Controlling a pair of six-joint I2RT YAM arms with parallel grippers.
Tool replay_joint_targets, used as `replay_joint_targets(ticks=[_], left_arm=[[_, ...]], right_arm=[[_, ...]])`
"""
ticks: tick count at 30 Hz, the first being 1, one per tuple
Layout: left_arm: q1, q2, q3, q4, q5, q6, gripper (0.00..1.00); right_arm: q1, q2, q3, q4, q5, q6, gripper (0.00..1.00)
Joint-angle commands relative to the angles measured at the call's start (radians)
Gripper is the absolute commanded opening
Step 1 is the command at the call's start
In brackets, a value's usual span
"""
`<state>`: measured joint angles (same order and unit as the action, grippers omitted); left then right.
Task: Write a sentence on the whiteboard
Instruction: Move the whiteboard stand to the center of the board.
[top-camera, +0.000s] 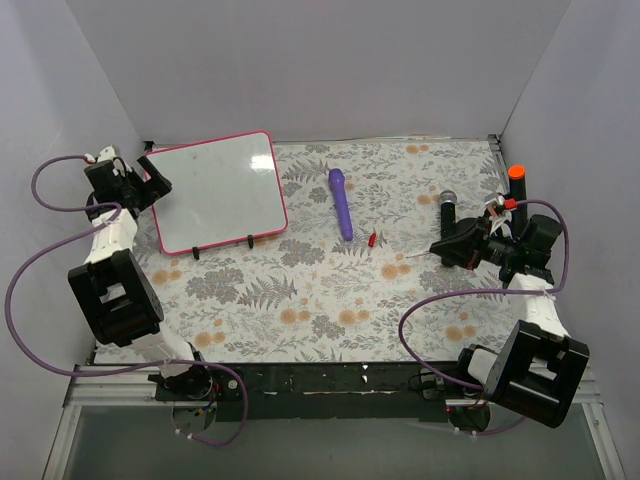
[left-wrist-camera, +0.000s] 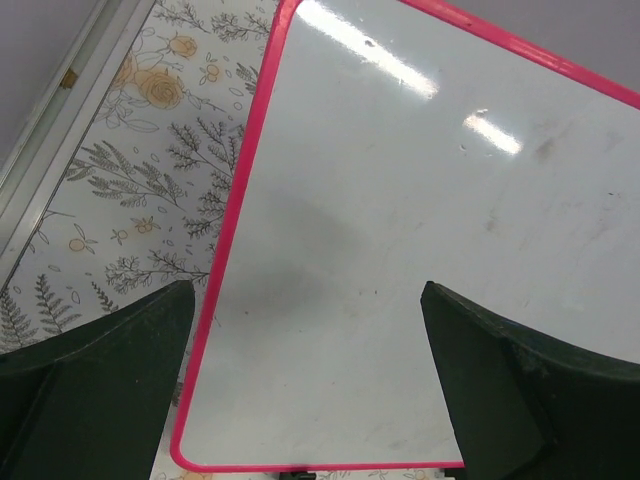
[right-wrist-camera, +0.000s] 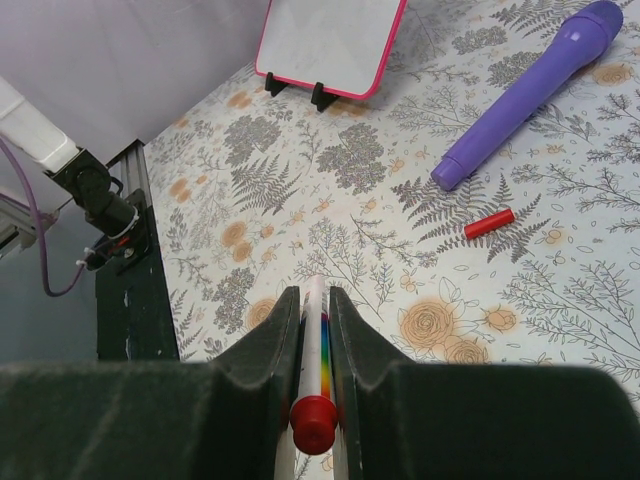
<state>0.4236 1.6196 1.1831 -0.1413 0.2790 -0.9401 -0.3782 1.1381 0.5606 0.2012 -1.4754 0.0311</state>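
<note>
No words can be read on the whiteboard (top-camera: 215, 190): its white face carries only faint grey smudges and streaks of glare inside a pink-red frame with rounded corners. It stands tilted back on two black feet (right-wrist-camera: 322, 95) at the far left corner of the counter (top-camera: 330, 300). The left tool (top-camera: 152, 182) sits released, jaws spread wide, just beside the board's left edge. The right tool (right-wrist-camera: 313, 305), near the counter's right edge, is clenched on a marker (right-wrist-camera: 318, 345) with a white barrel, a rainbow stripe and a red end. A purple stick (right-wrist-camera: 530, 95) lies towards the far middle of the counter, with a small red cap (right-wrist-camera: 489, 223) just off its near end. The counter has a white cover printed with grey ferns and orange roses. Plain pale grey walls (top-camera: 320, 60) close in the far side and both ends.
</note>
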Motion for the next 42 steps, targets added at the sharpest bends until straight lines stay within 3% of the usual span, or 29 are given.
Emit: replay_joint_targets(ticks=[1,13,18,31,42], left_arm=[[0.000,0.022,0.015,0.055,-0.008,0.063,0.98],[0.055,0.106,0.016,0.131,0.187,0.052,0.98],[0.067,0.106,-0.005,0.181,0.285,0.021,0.91],[0.080,0.013,-0.189,0.281,0.391,-0.035,0.75],[0.078,-0.112,-0.355,0.350,0.471,-0.114,0.69]], right_arm=[[0.002,0.003,0.042,-0.003,-0.042,-0.011,0.01],[0.002,0.014,0.042,-0.005,-0.043,-0.017,0.01],[0.002,0.017,0.044,-0.005,-0.045,-0.017,0.01],[0.002,0.008,0.045,-0.009,-0.056,-0.017,0.01],[0.004,-0.003,0.045,-0.009,-0.063,-0.017,0.01]])
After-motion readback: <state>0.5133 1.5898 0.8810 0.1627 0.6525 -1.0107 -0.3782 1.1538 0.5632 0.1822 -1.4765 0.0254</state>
